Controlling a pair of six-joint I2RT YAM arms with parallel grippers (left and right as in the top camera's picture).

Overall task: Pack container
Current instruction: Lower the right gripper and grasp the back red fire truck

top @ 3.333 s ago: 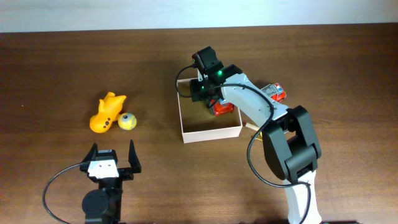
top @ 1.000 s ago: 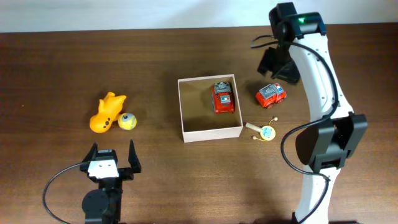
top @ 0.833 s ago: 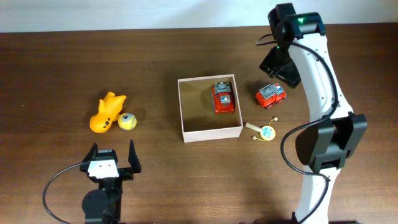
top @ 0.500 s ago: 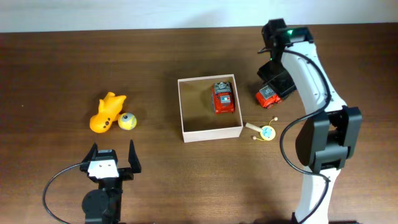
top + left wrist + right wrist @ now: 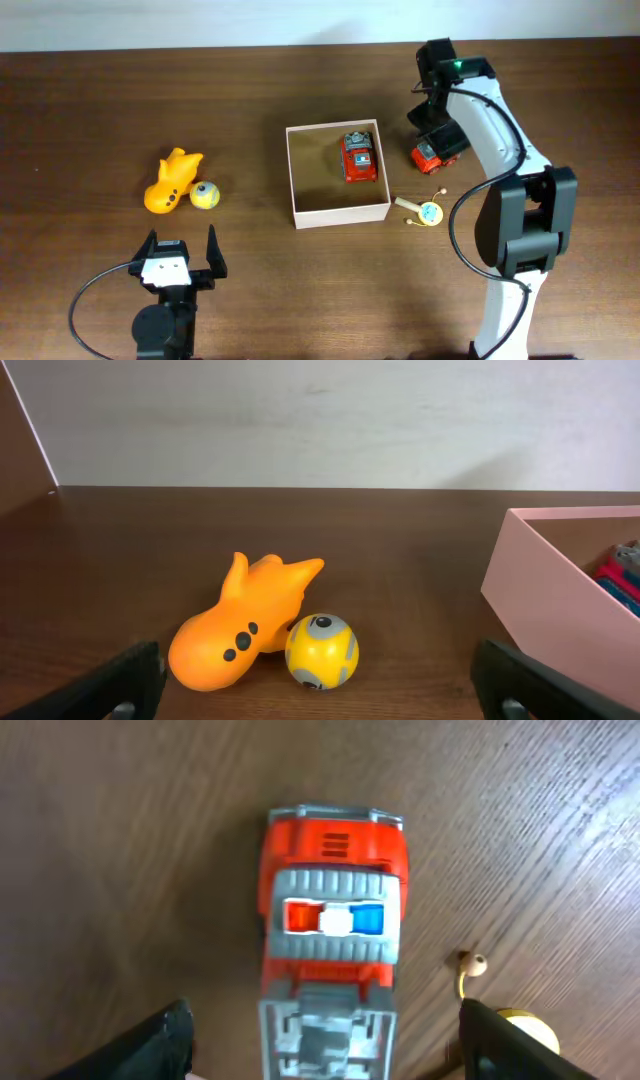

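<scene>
1. While the right gripper (image 5: 332,1036) hangs directly over the red fire truck (image 5: 335,960), its fingers are spread wide, one on either side of the truck, and grasp nothing.
2. That truck lies on the table just outside the right wall of the container (image 5: 340,213). The container sits mid-table and holds one red car (image 5: 360,157) along its right side.
3. The truck's long axis runs across the line between the fingers, so closing them would pinch its narrow flanks. The coming move looks like a straight descent and a squeeze, then a short carry left.
4. The right arm is far nearer. The left gripper (image 5: 181,245) rests spread and empty near the front edge, facing the orange toy (image 5: 240,630) and the yellow ball (image 5: 320,650).
5. Only the right wrist view shows this alignment. Only the overhead view shows where the container lies and the small stick toy (image 5: 428,211) beside it. Neither view settles the height above the truck.
</scene>
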